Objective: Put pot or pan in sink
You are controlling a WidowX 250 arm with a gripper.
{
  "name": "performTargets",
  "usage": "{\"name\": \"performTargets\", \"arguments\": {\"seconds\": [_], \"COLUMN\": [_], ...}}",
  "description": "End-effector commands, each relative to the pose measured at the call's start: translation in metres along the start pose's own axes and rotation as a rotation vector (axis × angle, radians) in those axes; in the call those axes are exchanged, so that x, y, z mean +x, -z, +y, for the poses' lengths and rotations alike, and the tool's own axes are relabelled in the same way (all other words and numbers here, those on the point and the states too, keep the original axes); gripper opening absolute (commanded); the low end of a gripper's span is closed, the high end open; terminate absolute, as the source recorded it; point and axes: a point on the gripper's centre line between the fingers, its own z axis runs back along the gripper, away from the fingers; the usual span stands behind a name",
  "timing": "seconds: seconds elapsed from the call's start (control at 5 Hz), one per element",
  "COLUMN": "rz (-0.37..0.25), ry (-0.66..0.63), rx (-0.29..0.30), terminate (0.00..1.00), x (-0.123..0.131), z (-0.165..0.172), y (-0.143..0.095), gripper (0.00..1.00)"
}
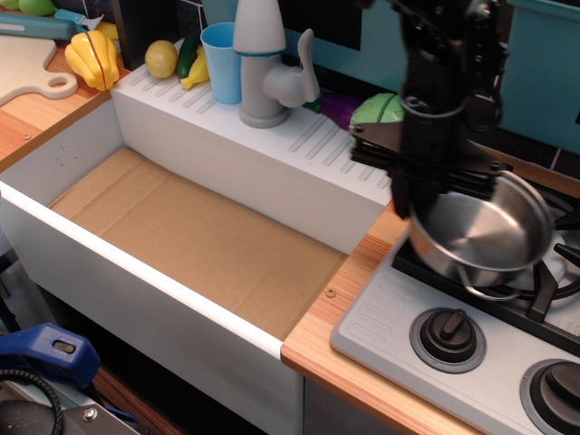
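The shiny steel pot (485, 237) is tilted and lifted a little off the back-left burner of the grey stovetop (399, 340). One wire loop handle hangs at its front. My black gripper (415, 201) comes down from above and is shut on the pot's left rim, over the wooden counter strip beside the stove. The sink (145, 276) is the big white basin with a cardboard-brown floor to the left of the gripper. It holds nothing. Its grey faucet (265, 65) stands on the back ledge.
On the sink's back ledge stand a blue cup (222, 59), a lemon (161, 57), a purple eggplant (340, 109) and a green cabbage (379, 109). A yellow pepper (93, 59) and a cutting board (27, 68) lie at far left. Stove knobs (447, 337) sit in front.
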Motion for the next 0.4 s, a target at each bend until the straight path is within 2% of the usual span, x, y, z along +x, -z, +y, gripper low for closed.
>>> {"name": "performTargets", "arguments": {"seconds": [0.0,0.2], "rz": [-0.087,-0.110], "ry": [0.015,0.034], "rx": [0.094,0.136], "terminate": [0.00,0.00], "x": [0.000,0.003], "z": [0.038,0.066], "y": [-0.024,-0.023], "gripper": [0.00,0.00]}}
